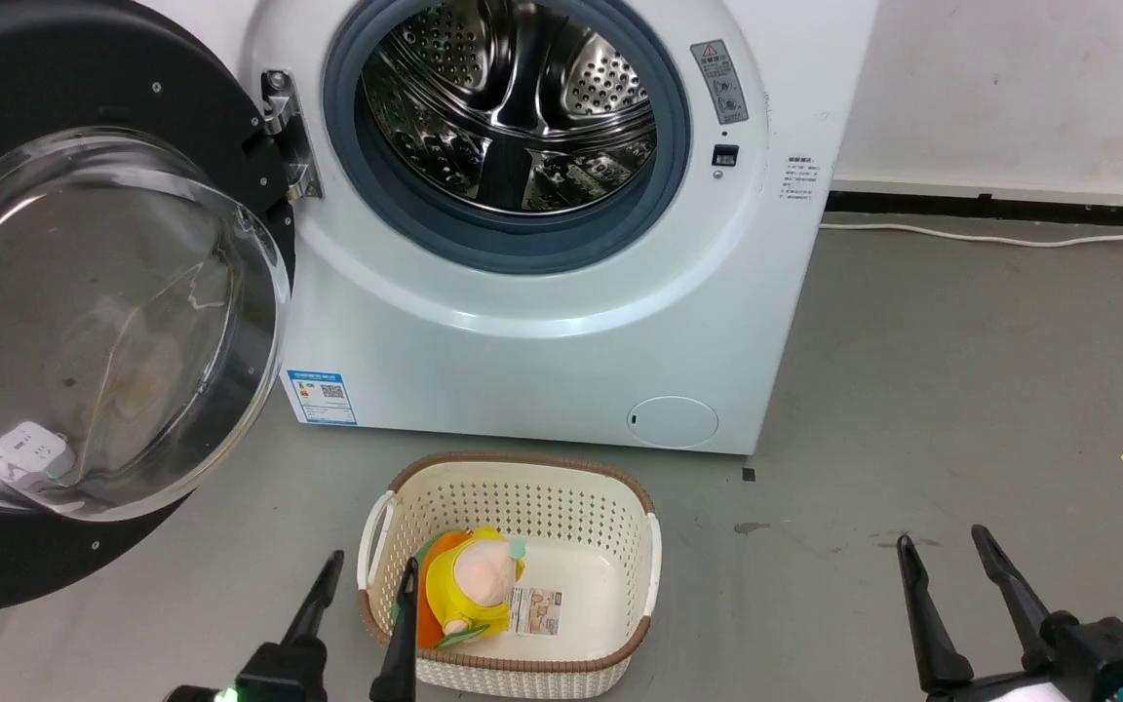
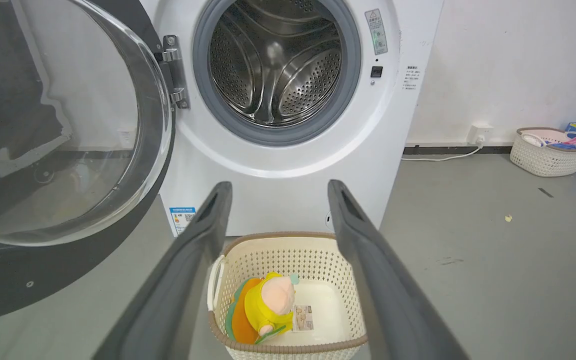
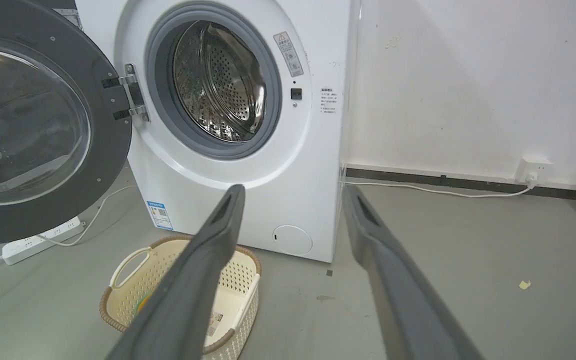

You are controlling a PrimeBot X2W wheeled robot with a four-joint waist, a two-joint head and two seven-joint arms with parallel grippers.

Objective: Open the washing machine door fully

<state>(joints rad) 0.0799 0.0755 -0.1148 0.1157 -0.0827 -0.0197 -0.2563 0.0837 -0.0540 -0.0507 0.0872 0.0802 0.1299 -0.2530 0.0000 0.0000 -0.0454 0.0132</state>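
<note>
Head view: the washing machine door [image 1: 64, 88] is seen swung wide on its hinge at the left of the washing machine [image 1: 522, 331], with the steel drum [image 1: 513, 107] laid bare. Just in front of the machine a cream basket [image 1: 522, 460] with a yellow plush toy [image 1: 474, 585] is set. The left gripper [image 1: 373, 561] and right gripper [image 1: 942, 536] are held before the machine, fingers parted, nothing grasped

The head camera looks down, both wrist cameras forward; all share the washing machine [image 1: 542, 341] and basket [image 1: 522, 502].
</note>
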